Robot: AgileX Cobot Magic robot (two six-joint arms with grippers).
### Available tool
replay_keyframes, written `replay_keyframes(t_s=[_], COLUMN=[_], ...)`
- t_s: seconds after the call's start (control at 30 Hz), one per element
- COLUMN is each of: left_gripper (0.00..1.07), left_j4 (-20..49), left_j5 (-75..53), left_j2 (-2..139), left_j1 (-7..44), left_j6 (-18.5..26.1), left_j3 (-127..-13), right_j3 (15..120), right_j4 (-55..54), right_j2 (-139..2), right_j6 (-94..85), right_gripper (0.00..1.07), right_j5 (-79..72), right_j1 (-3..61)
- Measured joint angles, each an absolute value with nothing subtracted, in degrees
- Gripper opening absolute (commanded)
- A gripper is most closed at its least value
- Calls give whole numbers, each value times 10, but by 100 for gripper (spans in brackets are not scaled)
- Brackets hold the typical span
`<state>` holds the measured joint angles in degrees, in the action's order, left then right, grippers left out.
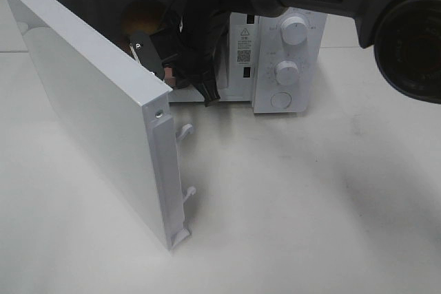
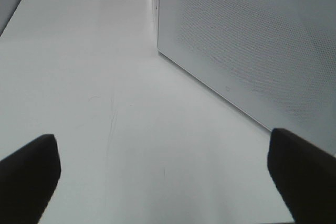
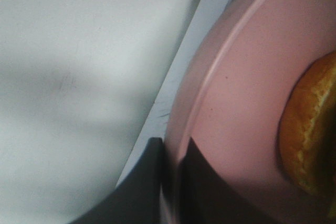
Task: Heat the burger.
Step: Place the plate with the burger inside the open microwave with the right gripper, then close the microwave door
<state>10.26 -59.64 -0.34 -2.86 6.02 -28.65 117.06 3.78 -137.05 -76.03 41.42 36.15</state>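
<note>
The burger (image 3: 310, 129) lies on a round pink plate (image 3: 247, 93); only its golden bun edge shows in the right wrist view. My right gripper (image 3: 170, 148) is shut on the plate's rim, one finger (image 3: 144, 177) below it and one above. From the high camera, the right arm reaches across into the open white microwave (image 1: 286, 67), where the brown bun (image 1: 141, 18) shows in the dark cavity and the right gripper (image 1: 172, 77) sits at the cavity's mouth. My left gripper (image 2: 165, 171) is open over bare table, with nothing between its fingertips (image 2: 31, 169).
The microwave door (image 1: 89, 101) swings wide toward the front left, its latch hooks (image 1: 186, 129) sticking out. Its perforated outer face (image 2: 252, 40) stands close beside my left gripper. The control panel has two knobs (image 1: 295, 32) and a round button. White table (image 1: 310, 204) stretches in front.
</note>
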Motion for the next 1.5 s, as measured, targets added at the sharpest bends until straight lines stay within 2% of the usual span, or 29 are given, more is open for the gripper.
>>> replay_keyframes(t_s=[0.1,0.17,0.23,0.27,0.3,0.33,0.37,0.43,0.6,0.8,0.97,1.27,1.5], left_gripper=[100,100,100,100,100,100,100,100,100,100,100,100,100], left_j4=[103,101,101,101,101,101,101,101,101,101,101,101,101], left_j5=[-596,-596,-596,-596,-596,-596,-596,-596,-596,-596,-596,-596,-596], left_j2=[-3,-3,-3,-3,-3,-3,-3,-3,-3,-3,-3,-3,-3], left_j1=[-29,-29,-29,-29,-29,-29,-29,-29,-29,-29,-29,-29,-29], left_j6=[60,60,60,60,60,60,60,60,60,60,60,60,60], left_j3=[-286,-286,-286,-286,-286,-286,-286,-286,-286,-286,-286,-286,-286], right_j3=[1171,1172,1172,1175,1175,1177,1177,1177,1177,1173,1135,1056,998], right_j4=[36,25,23,20,20,16,16,14,12,11,3,0,-3], right_j2=[-1370,-1370,-1370,-1370,-1370,-1370,-1370,-1370,-1370,-1367,-1345,-1300,-1261], right_j6=[-760,-760,-760,-760,-760,-760,-760,-760,-747,-724,-718,-681,-680], right_gripper=[8,19,23,31,31,38,38,48,54,55,57,76,76], right_j5=[414,401,395,390,390,386,386,384,384,388,375,316,278], right_j1=[362,362,362,362,362,362,362,362,362,362,362,362,362])
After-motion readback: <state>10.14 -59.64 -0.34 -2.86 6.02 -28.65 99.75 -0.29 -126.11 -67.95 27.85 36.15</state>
